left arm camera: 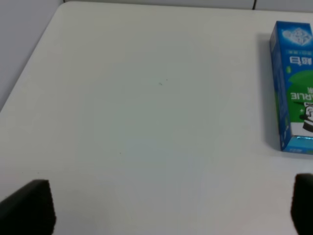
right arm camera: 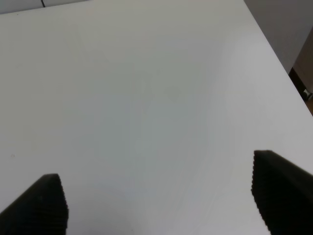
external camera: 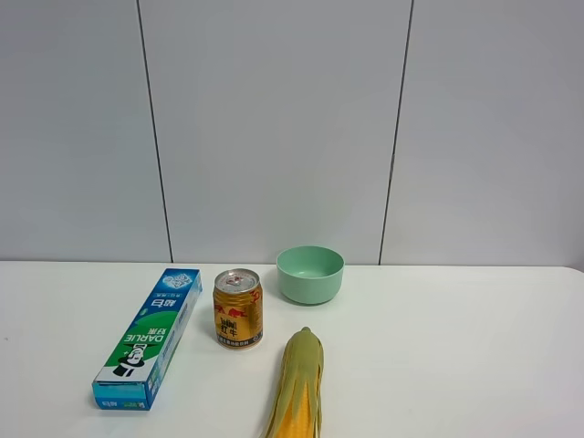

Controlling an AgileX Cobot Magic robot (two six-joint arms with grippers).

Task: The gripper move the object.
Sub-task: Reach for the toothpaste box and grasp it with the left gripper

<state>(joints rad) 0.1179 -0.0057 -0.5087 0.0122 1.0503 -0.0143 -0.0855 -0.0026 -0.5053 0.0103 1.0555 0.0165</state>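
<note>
The left hand (left arm camera: 165,208) is spread wide, two blunt black fingers (left arm camera: 27,208) hanging over bare bench (left arm camera: 127,98) with nothing between them. The right hand (right arm camera: 161,203) is just as wide, its matte pads ribbed with fine ridges, above smooth white surface near the bench's edge. Out past the left hand lies the toothpaste box (left arm camera: 293,83), clear of the fingers. It is a long rectangular carton, glossy, lying flat, blue at both ends and green through the middle, "DARLIE" in white letters beside a top-hatted man. From the high camera the box sits on the bench's left part, just beside an upright gold can (external camera: 238,308) whose print is too small to read. Behind the can stands a round pale-green bowl (external camera: 310,274). In front lies a husked corn cob (external camera: 297,388).
</note>
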